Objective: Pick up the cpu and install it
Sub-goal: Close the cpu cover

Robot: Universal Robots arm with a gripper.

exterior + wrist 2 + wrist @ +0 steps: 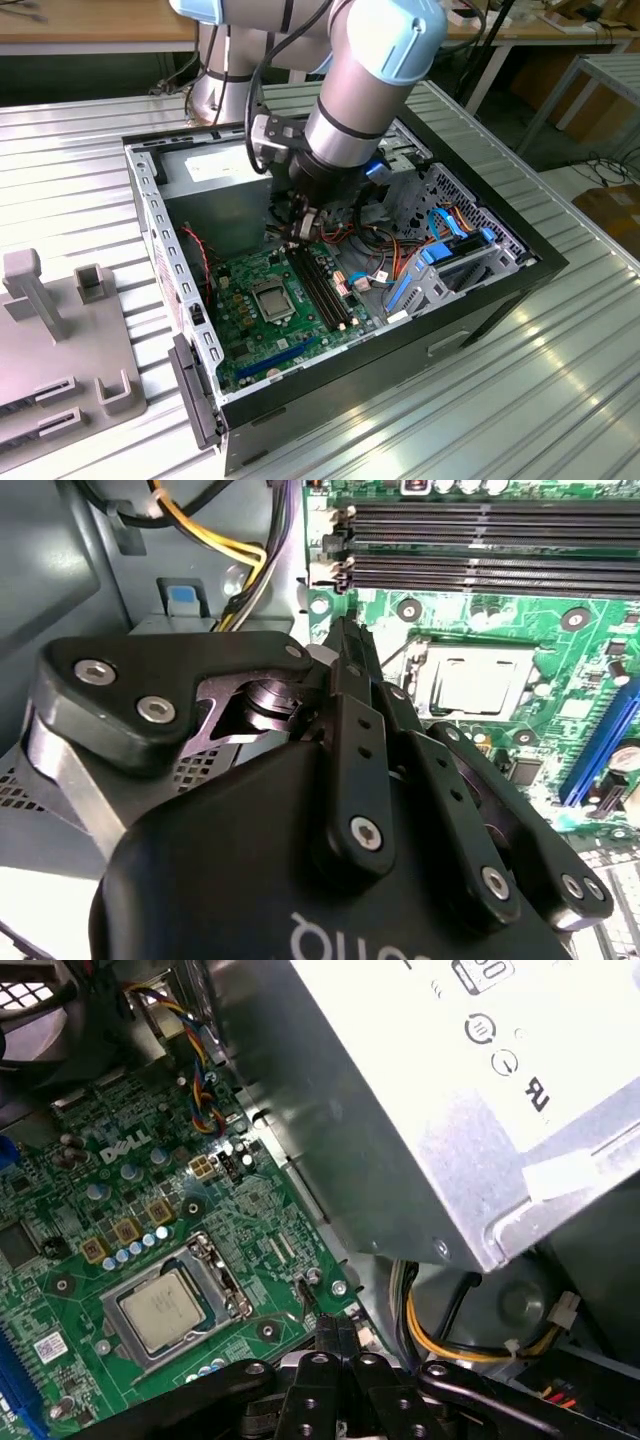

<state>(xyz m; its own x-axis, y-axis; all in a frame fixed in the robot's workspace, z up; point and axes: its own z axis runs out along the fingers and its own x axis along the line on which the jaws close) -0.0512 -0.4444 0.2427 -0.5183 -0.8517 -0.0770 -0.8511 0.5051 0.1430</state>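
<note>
Gripper [345, 640]: fingers closed together, holding nothing, tips low over the motherboard [110, 1210] edge.
Cpu [162, 1309]: already seated in its socket frame [205, 1260], mid-board; any approach best kept vertical.

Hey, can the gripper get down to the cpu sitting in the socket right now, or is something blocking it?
Probably yes. The cpu lies uncovered in its socket on the motherboard, with nothing over it. The gripper sits just beside the socket, fingers together, close to the power supply, which stands off to one side.
</note>
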